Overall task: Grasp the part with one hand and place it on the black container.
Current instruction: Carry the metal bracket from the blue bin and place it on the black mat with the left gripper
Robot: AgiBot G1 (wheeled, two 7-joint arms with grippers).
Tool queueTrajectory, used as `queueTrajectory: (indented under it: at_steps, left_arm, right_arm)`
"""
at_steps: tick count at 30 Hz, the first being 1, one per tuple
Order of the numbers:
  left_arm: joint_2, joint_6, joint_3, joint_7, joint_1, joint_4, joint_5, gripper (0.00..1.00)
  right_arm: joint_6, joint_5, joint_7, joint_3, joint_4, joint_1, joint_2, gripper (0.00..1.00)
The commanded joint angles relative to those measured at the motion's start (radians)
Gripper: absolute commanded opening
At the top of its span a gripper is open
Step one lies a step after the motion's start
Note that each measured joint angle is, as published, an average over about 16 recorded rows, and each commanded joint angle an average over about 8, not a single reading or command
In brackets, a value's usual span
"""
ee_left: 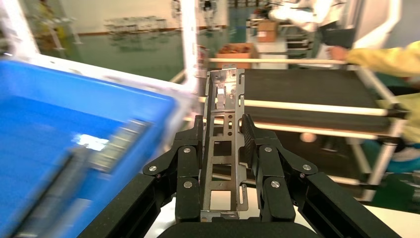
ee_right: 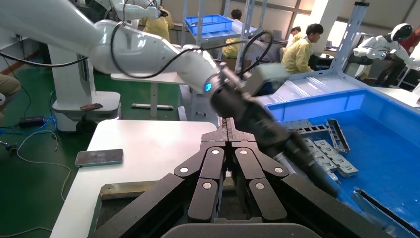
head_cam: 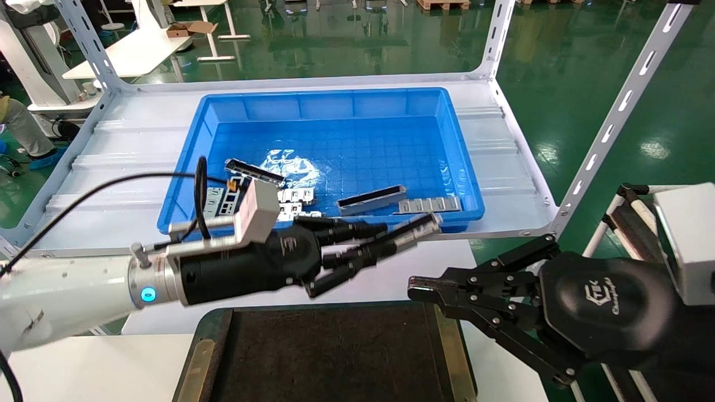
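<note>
My left gripper clamps the long silver-grey metal channel part, beyond the matte black brass-rimmed container's far edge; right gripper closed empty, near right; deep grip.

Part in left gripper
</note>
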Motion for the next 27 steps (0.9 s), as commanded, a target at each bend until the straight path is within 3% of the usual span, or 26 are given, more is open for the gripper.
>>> queueTrajectory:
  at_steps: [1, 13, 27]
  left_arm:
    - [-0.012, 0.009, 0.002, -0.028, 0.042, -0.059, -0.006, 0.00]
    - [-0.055, -0.213, 0.019, -0.181, 0.343, -0.387, 0.026, 0.00]
    - [0.012, -0.758, 0.038, -0.451, 0.630, -0.581, 0.122, 0.00]
  right_arm:
    - [0.000, 0.000, 0.000, 0.000, 0.000, 0.000, 0.000, 0.00]
    - [0.000, 0.000, 0.000, 0.000, 0.000, 0.000, 0.000, 0.00]
    - [0.000, 0.000, 0.000, 0.000, 0.000, 0.000, 0.000, 0.00]
